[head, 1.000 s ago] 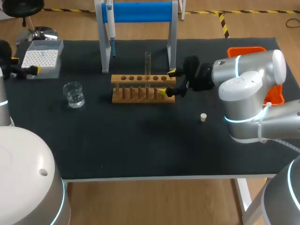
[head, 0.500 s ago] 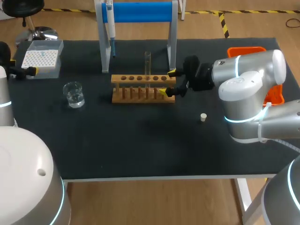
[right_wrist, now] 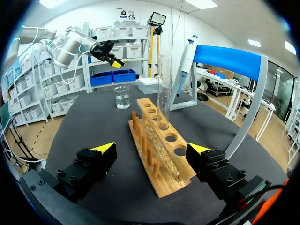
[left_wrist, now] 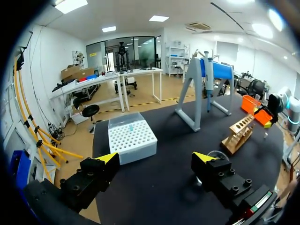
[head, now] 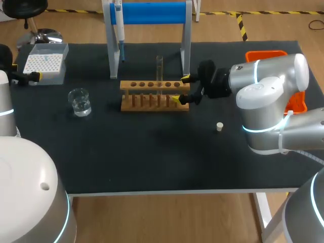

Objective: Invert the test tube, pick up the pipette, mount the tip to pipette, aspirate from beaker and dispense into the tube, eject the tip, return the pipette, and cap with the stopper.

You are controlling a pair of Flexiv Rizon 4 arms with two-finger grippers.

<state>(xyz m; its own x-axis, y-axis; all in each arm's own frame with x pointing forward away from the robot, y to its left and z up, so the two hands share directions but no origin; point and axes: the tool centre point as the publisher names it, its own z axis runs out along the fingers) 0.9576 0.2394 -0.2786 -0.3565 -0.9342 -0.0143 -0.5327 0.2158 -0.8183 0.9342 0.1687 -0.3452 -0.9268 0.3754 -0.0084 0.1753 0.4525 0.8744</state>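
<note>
Right hand open, astride rack end; test tube upright just ahead. Left hand open. Black worktop.

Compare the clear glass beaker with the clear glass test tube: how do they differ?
The clear glass beaker is squat and wide; the clear glass test tube is tall and thin. The beaker stands on the black table, the tube in the wooden rack. Both are transparent and upright.

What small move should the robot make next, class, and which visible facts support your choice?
Probably swing the left end effector, open near the tip box, towards the pipette hanging on the blue stand. The test tube already stands upright in the rack, untouched by the open right end effector.
</note>
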